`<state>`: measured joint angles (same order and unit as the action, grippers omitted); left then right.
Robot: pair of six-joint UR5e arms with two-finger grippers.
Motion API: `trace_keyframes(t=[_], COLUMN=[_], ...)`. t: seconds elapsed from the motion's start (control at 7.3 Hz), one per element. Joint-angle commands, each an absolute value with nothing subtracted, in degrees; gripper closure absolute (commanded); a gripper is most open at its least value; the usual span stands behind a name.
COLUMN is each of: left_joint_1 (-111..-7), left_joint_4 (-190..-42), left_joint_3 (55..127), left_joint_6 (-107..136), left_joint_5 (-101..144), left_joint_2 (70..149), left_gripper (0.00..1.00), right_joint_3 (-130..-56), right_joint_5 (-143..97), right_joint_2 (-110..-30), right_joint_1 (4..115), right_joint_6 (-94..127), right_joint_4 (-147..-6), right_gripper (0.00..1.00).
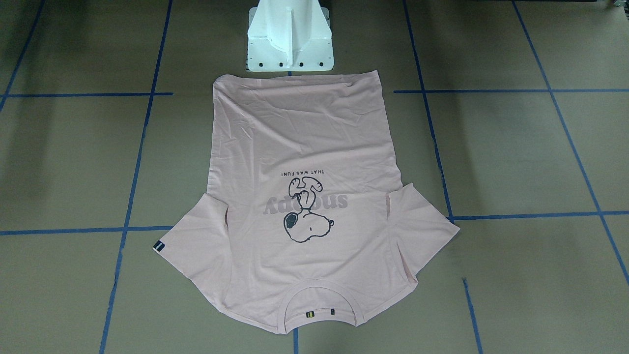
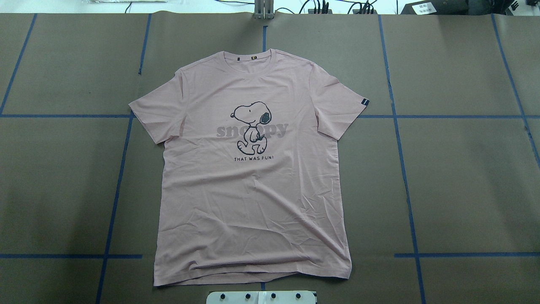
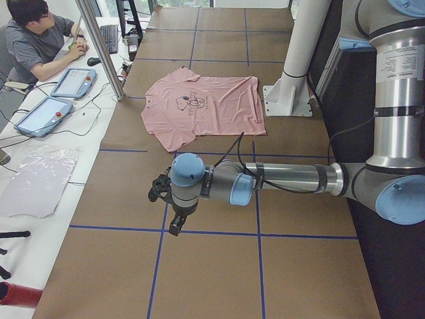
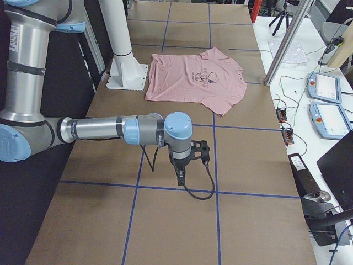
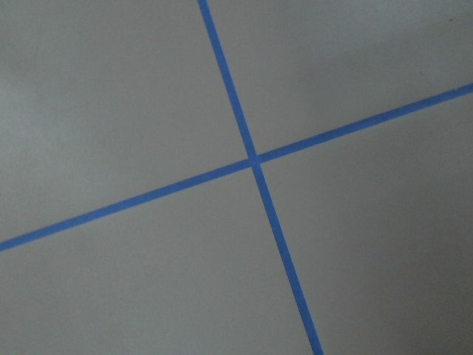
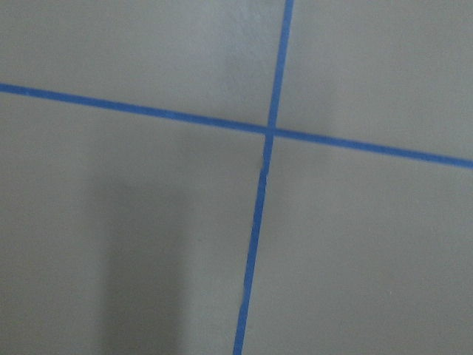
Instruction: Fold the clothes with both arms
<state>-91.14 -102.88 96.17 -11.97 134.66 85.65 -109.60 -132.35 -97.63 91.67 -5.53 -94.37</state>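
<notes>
Your pink Snoopy T-shirt (image 2: 253,190) lies flat, print up, on the bench (image 2: 464,169), hem nearest the white pedestal (image 1: 290,39). The left gripper (image 3: 175,228) and right gripper (image 4: 180,176) hang well apart from it. Whether either is wide or narrow, you cannot tell.

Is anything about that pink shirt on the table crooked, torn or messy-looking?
Nothing really stands out. The pink T-shirt lies flat and print-up on the table, both sleeves spread, no tear or stain visible. Only light creases cross its lower half, and the hem is slightly wavy.
</notes>
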Motion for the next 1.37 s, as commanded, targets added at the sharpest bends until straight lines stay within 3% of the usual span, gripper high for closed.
trace_keyframes(t=[0.0, 0.41, 0.69, 1.23], left_joint_1=[-91.14, -90.97, -89.48, -81.75], left_joint_4=[-109.66, -119.96, -123.38, -127.97], left_joint_3=[95.72, 94.22, 94.92, 94.92], left_joint_6=[-11.69, -3.50, 6.46, 9.05], left_joint_5=[134.74, 135.26, 135.26, 134.83], left_joint_2=[90.66, 98.24, 99.84, 99.49], left_gripper=[0.00, 0.00, 0.00, 0.00], right_joint_3=[-107.69, -101.70, -99.58, -95.72], right_joint_5=[-132.80, -137.09, -140.27, -128.57], right_joint_2=[-89.16, -82.81, -81.30, -72.08], right_joint_1=[91.49, 91.49, 88.45, 69.50], right_joint_6=[-5.19, -5.19, -2.49, 36.45], right_joint_4=[-94.39, -93.52, -85.21, -68.97], right_gripper=[0.00, 0.00, 0.00, 0.00])
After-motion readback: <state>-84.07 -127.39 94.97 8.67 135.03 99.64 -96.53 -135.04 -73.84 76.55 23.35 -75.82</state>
